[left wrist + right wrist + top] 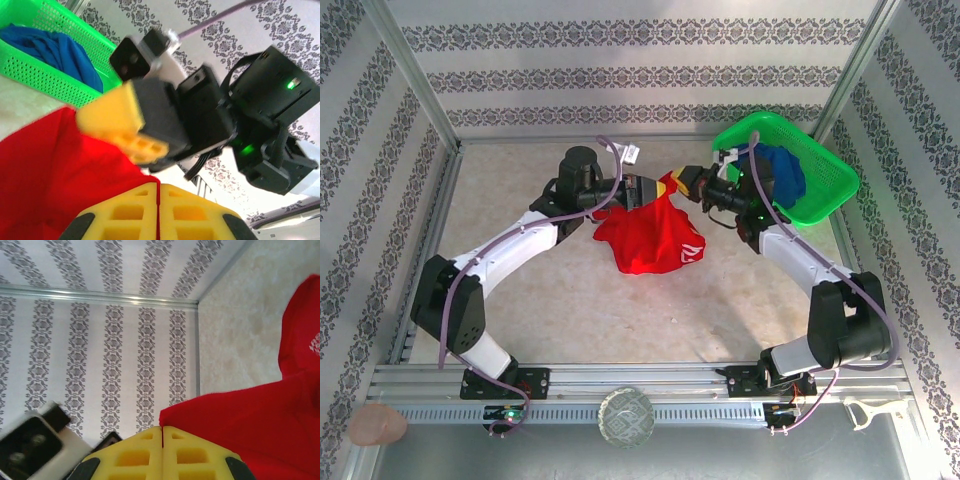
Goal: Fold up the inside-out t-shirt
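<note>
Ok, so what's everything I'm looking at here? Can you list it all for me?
t-shirt: one, bright red, hanging above the middle of the table, pinched at its top edge
basket: one, bright green, back right corner, tilted
garment: one, dark blue, bunched inside the basket
round dish: one, greyish and patterned, on the near rail between the arm bases
round lump: one, pinkish-brown, near left corner; too small to identify
table: one, pale beige, walled with patterned panels
left arm: one, white and black, reaching in from the left
right arm: one, white and black, reaching in from the right
left gripper: one, yellow fingers, shut on the t-shirt
right gripper: one, yellow fingers, shut on the t-shirt
</note>
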Robot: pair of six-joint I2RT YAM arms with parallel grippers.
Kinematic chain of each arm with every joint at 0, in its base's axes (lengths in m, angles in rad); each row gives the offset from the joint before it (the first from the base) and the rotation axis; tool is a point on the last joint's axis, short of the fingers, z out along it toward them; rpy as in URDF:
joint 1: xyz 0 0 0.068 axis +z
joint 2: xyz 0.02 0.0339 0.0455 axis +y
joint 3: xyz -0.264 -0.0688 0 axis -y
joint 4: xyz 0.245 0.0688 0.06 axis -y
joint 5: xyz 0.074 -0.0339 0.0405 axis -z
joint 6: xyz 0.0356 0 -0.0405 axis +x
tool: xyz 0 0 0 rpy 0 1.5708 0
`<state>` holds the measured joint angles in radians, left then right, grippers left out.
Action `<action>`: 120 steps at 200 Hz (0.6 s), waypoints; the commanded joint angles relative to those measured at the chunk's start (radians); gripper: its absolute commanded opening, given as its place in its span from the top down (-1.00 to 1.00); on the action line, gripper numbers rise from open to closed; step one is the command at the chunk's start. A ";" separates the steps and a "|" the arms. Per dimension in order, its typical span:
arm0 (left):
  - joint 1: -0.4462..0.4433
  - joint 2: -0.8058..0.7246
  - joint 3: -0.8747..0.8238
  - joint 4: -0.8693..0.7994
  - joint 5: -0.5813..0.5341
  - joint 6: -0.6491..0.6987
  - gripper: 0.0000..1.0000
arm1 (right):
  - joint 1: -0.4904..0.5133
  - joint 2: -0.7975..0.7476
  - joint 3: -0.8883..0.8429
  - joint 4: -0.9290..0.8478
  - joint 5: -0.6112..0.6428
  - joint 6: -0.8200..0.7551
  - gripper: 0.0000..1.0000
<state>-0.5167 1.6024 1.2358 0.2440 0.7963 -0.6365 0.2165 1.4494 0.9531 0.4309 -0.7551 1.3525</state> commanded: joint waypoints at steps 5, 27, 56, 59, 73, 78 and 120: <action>-0.014 0.019 -0.046 0.045 0.021 0.006 0.05 | -0.062 -0.011 0.108 -0.110 -0.089 -0.132 1.00; -0.006 -0.018 -0.106 0.028 -0.063 0.028 -0.28 | -0.100 -0.052 0.220 -0.501 -0.066 -0.460 1.00; 0.011 -0.030 -0.114 -0.090 -0.224 0.057 -0.43 | -0.094 -0.085 0.343 -0.940 0.131 -0.838 1.00; 0.012 -0.026 -0.109 -0.103 -0.236 0.065 -0.44 | -0.094 -0.087 0.348 -0.962 0.146 -0.862 1.00; 0.012 -0.002 -0.072 -0.168 -0.269 0.100 -0.44 | -0.087 -0.092 0.368 -1.049 0.206 -0.941 1.00; 0.012 0.008 -0.057 -0.186 -0.277 0.111 -0.44 | -0.083 -0.094 0.370 -1.068 0.230 -0.958 1.00; -0.005 0.086 0.036 -0.259 -0.283 0.191 -0.44 | -0.057 -0.121 0.367 -1.135 0.326 -1.019 1.00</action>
<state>-0.5152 1.6516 1.2182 0.0555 0.5404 -0.5274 0.1459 1.3506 1.3025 -0.5858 -0.5186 0.4442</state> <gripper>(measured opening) 0.721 0.054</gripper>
